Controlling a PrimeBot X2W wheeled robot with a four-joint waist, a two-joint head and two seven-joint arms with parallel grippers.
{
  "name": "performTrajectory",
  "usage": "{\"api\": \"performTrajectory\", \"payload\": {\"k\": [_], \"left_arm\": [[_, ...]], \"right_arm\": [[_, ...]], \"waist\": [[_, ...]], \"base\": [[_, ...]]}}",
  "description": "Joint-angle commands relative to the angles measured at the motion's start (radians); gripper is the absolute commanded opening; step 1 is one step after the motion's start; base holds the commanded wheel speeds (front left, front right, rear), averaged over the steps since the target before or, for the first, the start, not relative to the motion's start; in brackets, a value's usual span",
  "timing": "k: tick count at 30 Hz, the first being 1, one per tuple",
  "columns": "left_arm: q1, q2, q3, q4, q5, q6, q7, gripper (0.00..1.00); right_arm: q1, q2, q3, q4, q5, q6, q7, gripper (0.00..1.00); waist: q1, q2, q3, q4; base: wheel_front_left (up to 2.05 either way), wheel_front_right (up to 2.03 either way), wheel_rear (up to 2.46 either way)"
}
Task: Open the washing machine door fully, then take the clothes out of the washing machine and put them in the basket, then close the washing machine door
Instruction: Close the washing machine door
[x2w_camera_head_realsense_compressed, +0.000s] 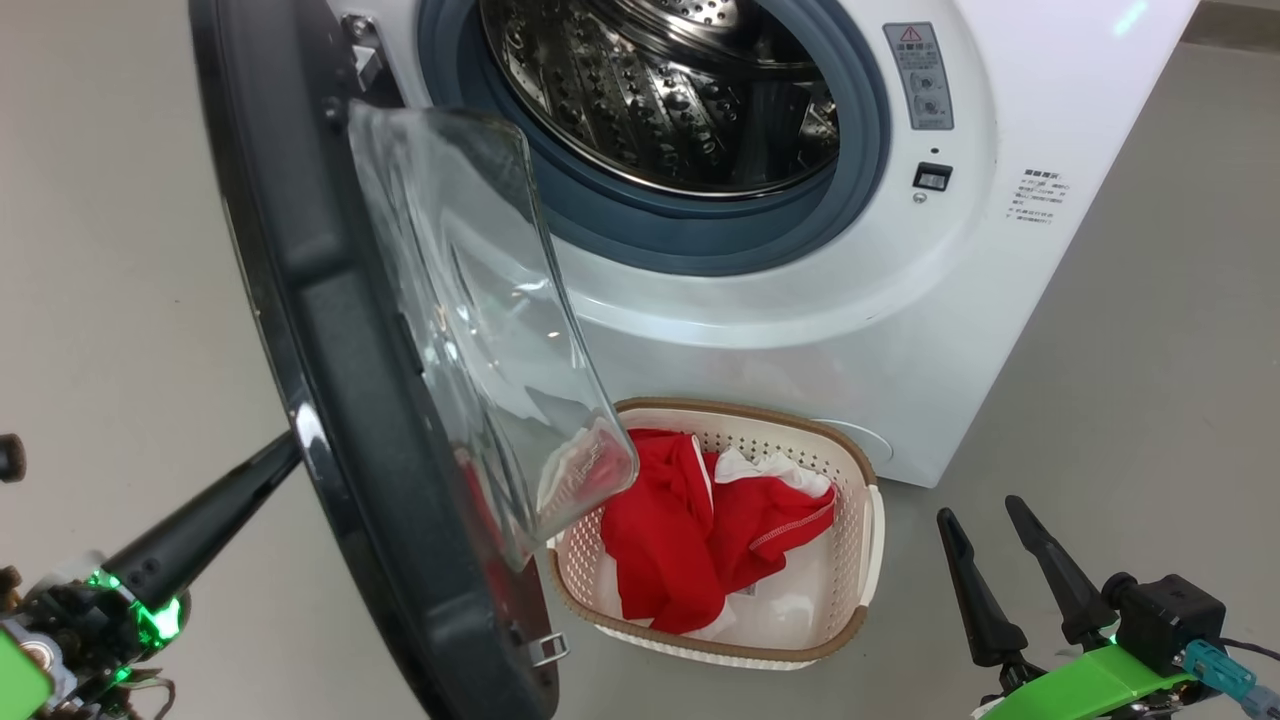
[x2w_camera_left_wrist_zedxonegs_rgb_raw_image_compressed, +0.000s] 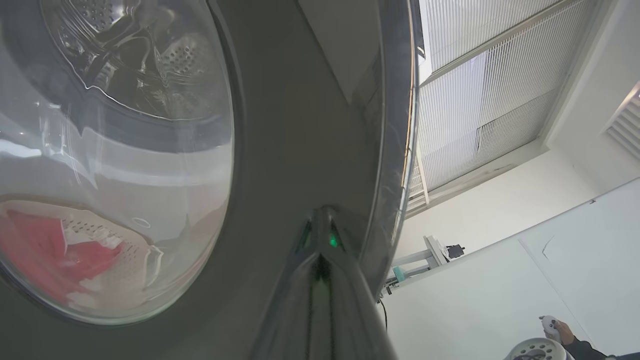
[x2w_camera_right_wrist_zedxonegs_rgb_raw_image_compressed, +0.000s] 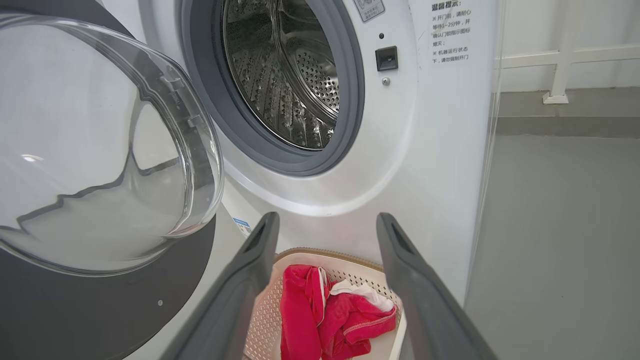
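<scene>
The clothes (x2w_camera_head_realsense_compressed: 700, 540) lie heaped in the basket (x2w_camera_head_realsense_compressed: 760, 415), which sits on the floor against the foot of the washing machine (x2w_camera_head_realsense_compressed: 800, 330) at lower centre of the head view. What shows of the steel drum (x2w_camera_head_realsense_compressed: 660, 90) looks bare, so closing is judged the step in hand. The washing machine door (x2w_camera_head_realsense_compressed: 330, 400) stands swung out, seen nearly edge-on, its long line running from the upper left down to the bottom centre of the frame. The left gripper (x2w_camera_head_realsense_compressed: 270, 462) comes in from the lower left with its fingers pressed together, holding nothing. In the left wrist view its tip (x2w_camera_left_wrist_zedxonegs_rgb_raw_image_compressed: 322, 220) meets its own reflection on the door's glossy black outer face, apparently touching. The door therefore lies to the frame's right of that gripper, and a push that way would swing it home. The right gripper (x2w_camera_head_realsense_compressed: 980, 512) hangs wide open and empty at lower right, well apart, beyond the basket.
</scene>
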Motion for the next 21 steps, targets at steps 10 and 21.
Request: {"api": "performTrajectory", "payload": {"k": [10,21], "left_arm": [[-0.091,-0.055,0.042,-0.062,0.097,-0.006,0.017,0.00],[-0.156,-0.114,-0.055,-0.088,0.200,-0.006,-0.092,0.00]], "right_arm": [[-0.046,-0.013,0.014,-0.027,-0.005,0.006,-0.006,1.00],[-0.059,-0.009,0.011,-0.028,-0.005,0.006,-0.006,1.00]], "waist": [[0.0000,0.0000,0.012,-0.015],[0.0000,0.0000,0.020,-0.049]], "base": [[0.00,0.00,0.00],[0.00,0.00,0.00]]}}
